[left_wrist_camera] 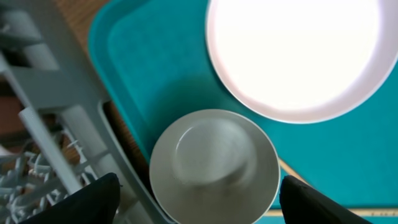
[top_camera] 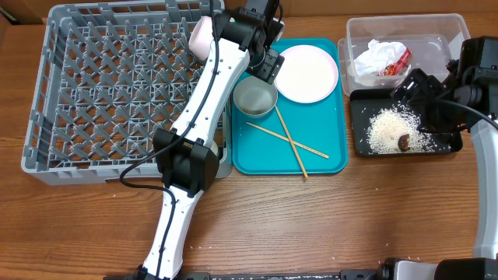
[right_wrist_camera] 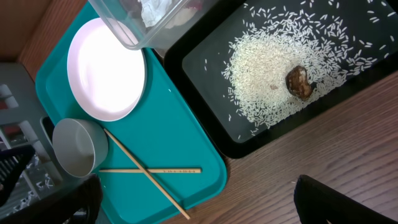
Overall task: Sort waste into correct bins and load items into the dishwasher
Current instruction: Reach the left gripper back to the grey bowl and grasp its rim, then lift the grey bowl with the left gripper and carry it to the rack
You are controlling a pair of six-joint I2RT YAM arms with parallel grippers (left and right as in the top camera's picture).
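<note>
My left gripper is open above the pale grey-blue bowl, a finger on either side, not touching. The white plate lies beside the bowl. Two crossed chopsticks lie in front. The clear tub holds the napkin and red wrapper. The black tray holds rice and the brown lump. My right gripper is open and empty above the black tray.
Bowl, plate and chopsticks lie on a teal serving tray. The grey dish rack stands against its left side; a whitish rounded item sits at the rack's far right edge.
</note>
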